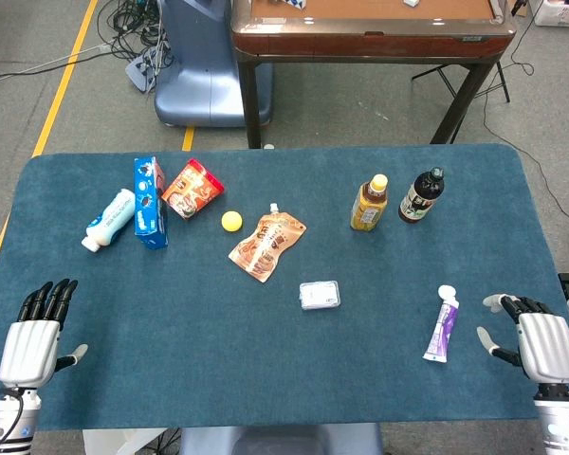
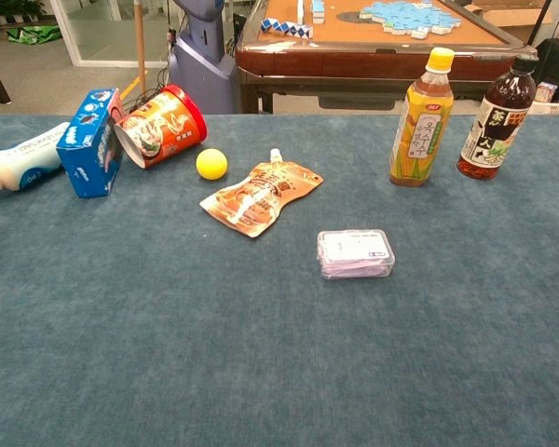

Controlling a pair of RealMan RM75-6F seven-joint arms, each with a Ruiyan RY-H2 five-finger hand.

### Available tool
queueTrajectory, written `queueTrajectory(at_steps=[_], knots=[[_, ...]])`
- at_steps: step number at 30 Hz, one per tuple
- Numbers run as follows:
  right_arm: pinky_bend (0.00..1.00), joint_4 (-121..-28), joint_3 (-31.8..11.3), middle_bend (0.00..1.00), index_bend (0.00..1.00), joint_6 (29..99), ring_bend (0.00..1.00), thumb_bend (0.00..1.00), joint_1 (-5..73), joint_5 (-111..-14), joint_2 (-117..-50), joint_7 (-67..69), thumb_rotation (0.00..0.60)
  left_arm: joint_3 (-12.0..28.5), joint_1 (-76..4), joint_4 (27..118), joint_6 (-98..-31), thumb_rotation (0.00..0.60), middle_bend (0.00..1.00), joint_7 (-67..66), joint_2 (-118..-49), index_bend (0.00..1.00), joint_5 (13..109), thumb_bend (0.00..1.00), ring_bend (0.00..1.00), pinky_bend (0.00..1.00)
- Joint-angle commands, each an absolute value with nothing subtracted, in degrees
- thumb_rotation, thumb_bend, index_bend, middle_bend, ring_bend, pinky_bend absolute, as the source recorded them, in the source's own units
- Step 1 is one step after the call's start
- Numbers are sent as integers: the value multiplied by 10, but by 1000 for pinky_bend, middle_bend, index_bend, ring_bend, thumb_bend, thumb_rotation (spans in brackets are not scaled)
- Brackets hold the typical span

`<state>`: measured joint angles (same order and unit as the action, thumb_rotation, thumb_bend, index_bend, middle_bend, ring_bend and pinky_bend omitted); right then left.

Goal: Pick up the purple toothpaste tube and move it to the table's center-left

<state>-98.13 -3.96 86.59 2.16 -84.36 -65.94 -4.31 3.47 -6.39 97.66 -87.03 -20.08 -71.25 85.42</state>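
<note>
The purple toothpaste tube with a white cap lies flat near the table's front right, cap pointing away from me. My right hand hovers above the table to the right of it, fingers apart, a gap between thumb and tube, holding nothing. My left hand is held above the front left corner, fingers stretched forward and empty. The chest view shows neither hand, and of the tube only a white speck at the right edge.
A small clear packet lies mid-table. Further back are a brown pouch, yellow ball, orange cup on its side, blue box, white bottle, yellow-capped bottle and dark bottle.
</note>
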Motion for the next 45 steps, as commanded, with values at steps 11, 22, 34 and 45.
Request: queueTrajectory(at_steps=[11,22,34,45], knots=[[378,-987,-35,463,397,848,379,335,26,-841,-645,-49,600,35,-66,974,-867,600,69,-201,-714,0,852,0,56,78],[364,-1013,-32,428,377,733,350,372,68,-781,-580,-73,600,34,-65,971,-866,600,69,-201,-714,0,850,0,56,78],[277,-1021,-28,302,251,587,201,378,142,-660,-559,-168,600,31,-67,962,-859,600,69,-196,-722,0,849,0,56,78],[277,-961,-24,302,251,541,202,378,177,-624,-613,-176,600,31,-68,953,-854,600,69,-188,-726,0,844,0,56,78]])
